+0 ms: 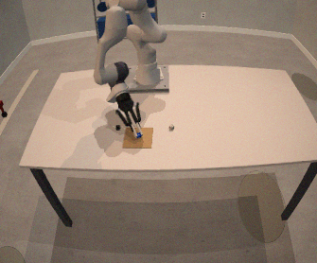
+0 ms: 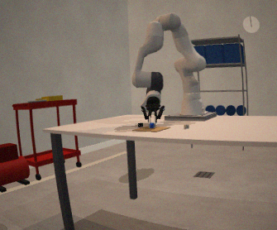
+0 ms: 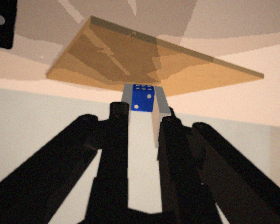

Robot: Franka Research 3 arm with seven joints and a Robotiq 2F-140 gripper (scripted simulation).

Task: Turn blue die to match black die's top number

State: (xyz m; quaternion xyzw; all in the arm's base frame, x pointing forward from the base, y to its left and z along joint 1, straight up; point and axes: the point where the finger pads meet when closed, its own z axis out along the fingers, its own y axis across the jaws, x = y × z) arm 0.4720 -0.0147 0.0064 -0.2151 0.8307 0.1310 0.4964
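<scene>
Black two-fingered pincer pinches the small blue die over the white rectangular table, just above the flat tan square mat; a small black die sits beside the mat.

Blue die with white pips, tan mat, black claw, white table.

Workshop or lab room: a red cart and red compressor tank are standing by the grey wall, a metal shelf rack holding blue bins, a wall clock hanging above.
</scene>
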